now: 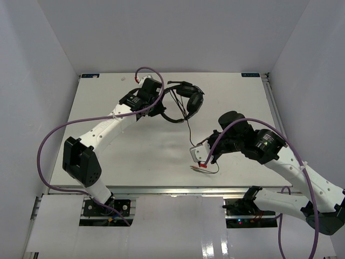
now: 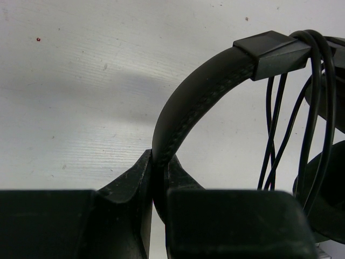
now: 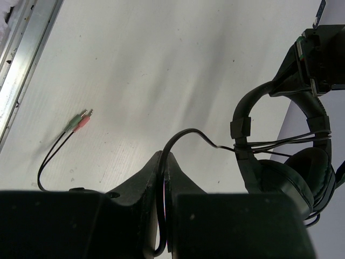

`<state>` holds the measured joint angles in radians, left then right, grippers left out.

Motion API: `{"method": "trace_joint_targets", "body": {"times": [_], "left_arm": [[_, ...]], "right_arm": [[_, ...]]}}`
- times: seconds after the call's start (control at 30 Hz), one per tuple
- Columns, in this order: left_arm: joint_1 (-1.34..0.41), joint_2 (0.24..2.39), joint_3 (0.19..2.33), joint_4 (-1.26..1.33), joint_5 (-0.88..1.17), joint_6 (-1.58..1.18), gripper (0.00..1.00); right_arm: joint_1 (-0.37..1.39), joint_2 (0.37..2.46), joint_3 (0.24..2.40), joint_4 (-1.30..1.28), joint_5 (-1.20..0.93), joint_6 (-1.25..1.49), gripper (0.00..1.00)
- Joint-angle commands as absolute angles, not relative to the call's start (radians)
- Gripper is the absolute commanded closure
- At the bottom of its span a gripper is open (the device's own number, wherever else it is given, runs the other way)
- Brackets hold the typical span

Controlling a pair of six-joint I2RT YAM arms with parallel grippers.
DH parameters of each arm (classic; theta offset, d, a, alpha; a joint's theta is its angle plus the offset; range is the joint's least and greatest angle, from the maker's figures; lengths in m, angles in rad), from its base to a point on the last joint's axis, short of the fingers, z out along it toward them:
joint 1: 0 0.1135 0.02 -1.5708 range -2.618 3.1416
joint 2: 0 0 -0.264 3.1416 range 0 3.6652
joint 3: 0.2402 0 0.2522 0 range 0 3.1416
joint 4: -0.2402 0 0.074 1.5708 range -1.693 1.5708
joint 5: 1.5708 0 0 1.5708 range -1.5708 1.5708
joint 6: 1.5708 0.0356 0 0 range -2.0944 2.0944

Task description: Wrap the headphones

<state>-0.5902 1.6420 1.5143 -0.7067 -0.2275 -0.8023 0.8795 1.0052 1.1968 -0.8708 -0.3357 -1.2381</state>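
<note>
The black headphones point(image 1: 188, 98) hang from my left gripper above the back middle of the table. Their cord is looped a few times round the headband next to one cup point(image 2: 314, 102). My left gripper point(image 1: 160, 108) is shut on the thin arched headband point(image 2: 197, 100), its fingertips point(image 2: 141, 168) pinching the middle of the band's arch. My right gripper point(image 1: 197, 155) is shut on the loose dark cord point(image 3: 186, 133), which runs from the wraps at the headband point(image 3: 241, 129) into the jaws. The cord's free end with its pink and green plugs point(image 3: 80, 120) lies on the table left of the right gripper.
The white table point(image 1: 135, 151) has white walls on three sides. A metal rail point(image 3: 21, 59) marks its near edge close to the plugs. Thick purple robot cables point(image 1: 54, 135) arc over both arms.
</note>
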Motion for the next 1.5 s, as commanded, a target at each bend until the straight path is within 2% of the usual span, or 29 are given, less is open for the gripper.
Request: {"method": "trace_joint_targets", "body": {"times": [0.0,0.5,1.07,1.47], "left_arm": [[-0.581,1.609,1.568,-0.658,-0.192,-0.829,1.0],[-0.581,1.568,1.548,-0.632,-0.12,-0.834,1.0],[-0.569,1.589,1.523,-0.664,-0.184,-0.758,1.0],[-0.569,1.621,1.517,-0.679,-0.228,-0.71,1.0]], "right_arm": [[0.887,1.0,1.201,-0.856,-0.357,-1.235,0.9],[0.887,1.003,1.15,-0.838,-0.321,-1.256,0.9],[0.882,0.962,1.207,-0.847,-0.313,-1.262,0.91],[0.882,1.013,1.326,-0.833,-0.318,-1.266,0.91]]}}
